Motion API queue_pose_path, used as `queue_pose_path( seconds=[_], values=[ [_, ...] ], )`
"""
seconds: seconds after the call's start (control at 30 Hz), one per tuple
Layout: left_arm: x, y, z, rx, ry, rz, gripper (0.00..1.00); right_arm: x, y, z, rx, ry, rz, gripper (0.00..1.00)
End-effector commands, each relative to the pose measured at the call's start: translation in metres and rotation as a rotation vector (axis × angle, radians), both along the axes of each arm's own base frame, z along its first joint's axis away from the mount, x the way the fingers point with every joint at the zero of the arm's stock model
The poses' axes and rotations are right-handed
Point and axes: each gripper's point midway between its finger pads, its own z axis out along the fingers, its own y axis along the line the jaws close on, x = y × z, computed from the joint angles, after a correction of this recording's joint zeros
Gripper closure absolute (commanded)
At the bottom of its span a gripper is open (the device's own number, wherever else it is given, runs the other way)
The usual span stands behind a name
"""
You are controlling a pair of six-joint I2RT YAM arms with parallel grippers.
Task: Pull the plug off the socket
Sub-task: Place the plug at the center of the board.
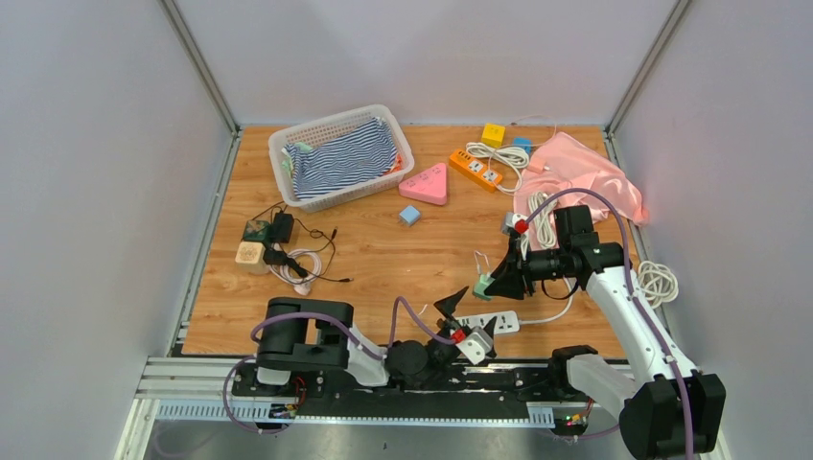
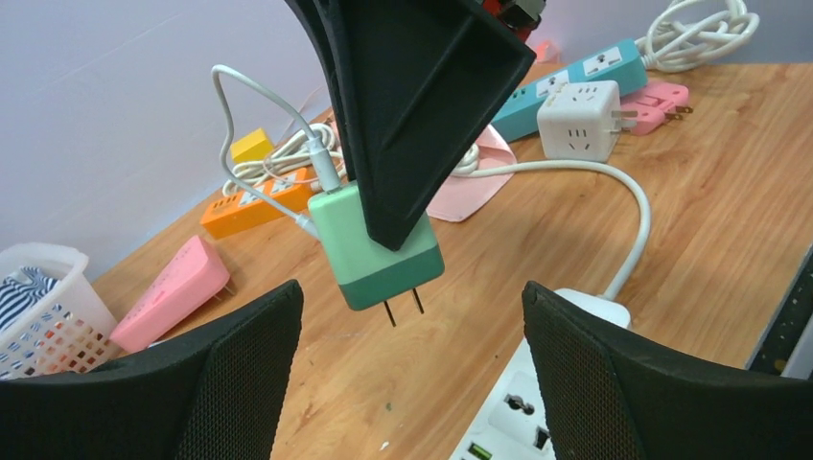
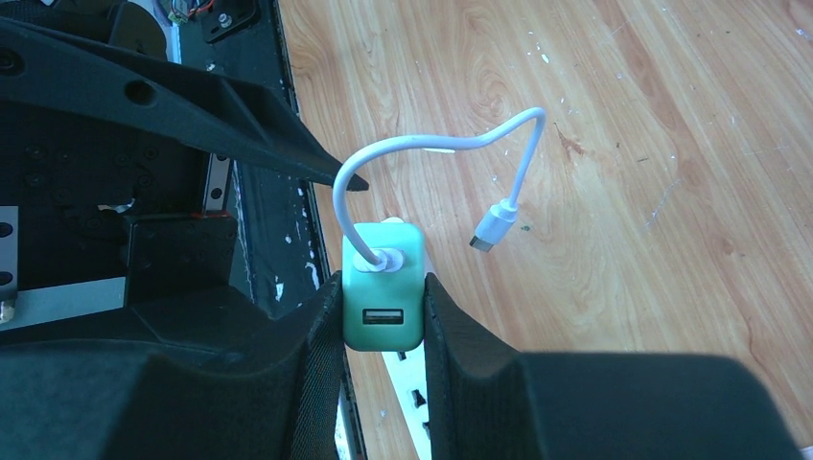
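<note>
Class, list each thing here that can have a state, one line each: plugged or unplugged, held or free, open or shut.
green charger: unplugged, prongs bare, held up in the air.
right gripper: shut on the green charger.
left gripper: open, holding nothing.
white power strip: lying on the table, its visible sockets empty.
white cable: one end in the charger, the other hanging free.

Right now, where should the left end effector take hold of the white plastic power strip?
Probably grip the white plastic power strip by its two long sides, pinching across the narrow width from straight above. It lies flat on the wooden table, so only those sides offer opposing faces. Stay clear of the end where its white cable leaves.
</note>
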Motion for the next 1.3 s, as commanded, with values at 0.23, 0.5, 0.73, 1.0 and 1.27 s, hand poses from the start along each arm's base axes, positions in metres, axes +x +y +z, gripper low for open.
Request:
queue_pose_path(
  seconds=[0.23,0.5,0.73,1.0,1.27],
  values=[
    [0.022,-0.008,0.007,-0.103,0.059,0.029,0.2,-0.002,0.002,0.003,0.037,0.018,-0.005,1.0],
    [0.034,-0.013,0.008,-0.132,0.072,0.036,0.23,-0.001,0.003,0.003,0.044,0.029,-0.007,1.0],
    [0.041,-0.016,0.003,-0.15,0.097,0.038,0.25,-0.002,0.004,0.002,0.047,0.033,-0.001,1.0],
    [0.042,-0.016,0.003,-0.154,0.101,0.03,0.36,-0.001,0.004,0.0,0.046,0.042,-0.001,1.0],
    [0.045,-0.015,0.001,-0.159,0.111,0.03,0.47,-0.001,0.005,-0.004,0.043,0.057,0.004,1.0]
  ],
)
